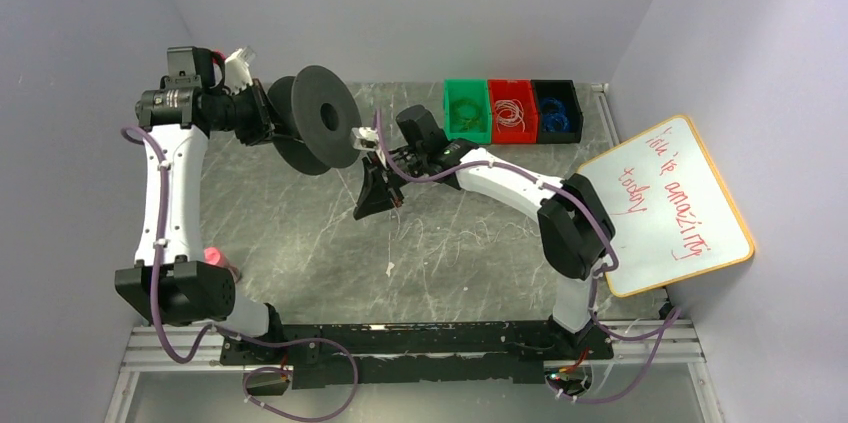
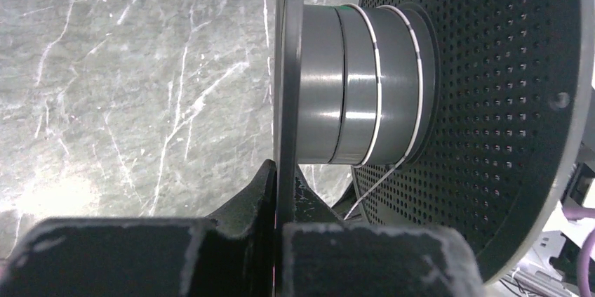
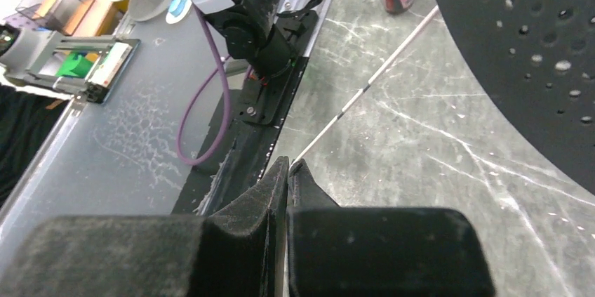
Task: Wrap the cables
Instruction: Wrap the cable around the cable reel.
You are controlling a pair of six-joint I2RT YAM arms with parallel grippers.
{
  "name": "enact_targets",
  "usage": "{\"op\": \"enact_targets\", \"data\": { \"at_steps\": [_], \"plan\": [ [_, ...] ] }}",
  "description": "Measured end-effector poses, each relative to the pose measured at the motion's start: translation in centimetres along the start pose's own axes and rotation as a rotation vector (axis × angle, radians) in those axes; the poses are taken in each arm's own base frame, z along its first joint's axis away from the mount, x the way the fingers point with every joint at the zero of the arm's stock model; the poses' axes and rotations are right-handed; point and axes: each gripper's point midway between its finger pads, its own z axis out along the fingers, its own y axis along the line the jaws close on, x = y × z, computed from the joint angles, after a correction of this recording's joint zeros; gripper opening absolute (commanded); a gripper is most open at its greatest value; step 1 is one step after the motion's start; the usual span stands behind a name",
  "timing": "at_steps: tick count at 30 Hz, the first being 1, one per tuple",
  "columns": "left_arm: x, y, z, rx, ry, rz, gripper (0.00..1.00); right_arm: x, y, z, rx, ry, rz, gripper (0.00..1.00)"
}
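Observation:
My left gripper [image 1: 268, 111] holds a big black spool [image 1: 322, 118] on its side above the far left of the table. In the left wrist view the left gripper [image 2: 284, 170] is shut on the spool's thin flange [image 2: 286, 65]. A few turns of whitish cable [image 2: 379, 86] lie round the grey core. From there the cable [image 3: 365, 90] runs taut to my right gripper [image 3: 289, 163], which is shut on it. The right gripper [image 1: 375, 201] points nearly sideways just right of the spool. The perforated flange [image 3: 533, 51] fills that view's upper right.
Green [image 1: 467, 110], red [image 1: 512, 110] and black [image 1: 556, 110] bins with wire bundles stand at the back. A whiteboard [image 1: 665, 205] leans at the right. A pink-capped bottle [image 1: 215, 258] stands by the left arm. Loose fine wire [image 1: 430, 243] lies mid-table.

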Motion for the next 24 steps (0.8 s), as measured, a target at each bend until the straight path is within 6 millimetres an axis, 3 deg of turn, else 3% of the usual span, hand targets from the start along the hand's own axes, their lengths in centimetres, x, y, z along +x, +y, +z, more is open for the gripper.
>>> {"op": "enact_targets", "data": {
  "at_steps": [8, 15, 24],
  "plan": [
    [0.2, -2.3, -2.1, 0.134, -0.028, 0.098, 0.02, 0.5, 0.3, -1.1, -0.056, -0.022, 0.077, 0.01],
    [1.9, -4.3, -4.3, 0.236, -0.078, 0.273, 0.02, 0.8, -1.3, -4.3, -0.028, -0.088, 0.201, 0.00],
    [3.8, -4.7, -4.9, 0.341, -0.029, 0.504, 0.02, 0.7, -1.9, -7.8, -0.036, -0.148, 0.322, 0.00]
  ]
}}
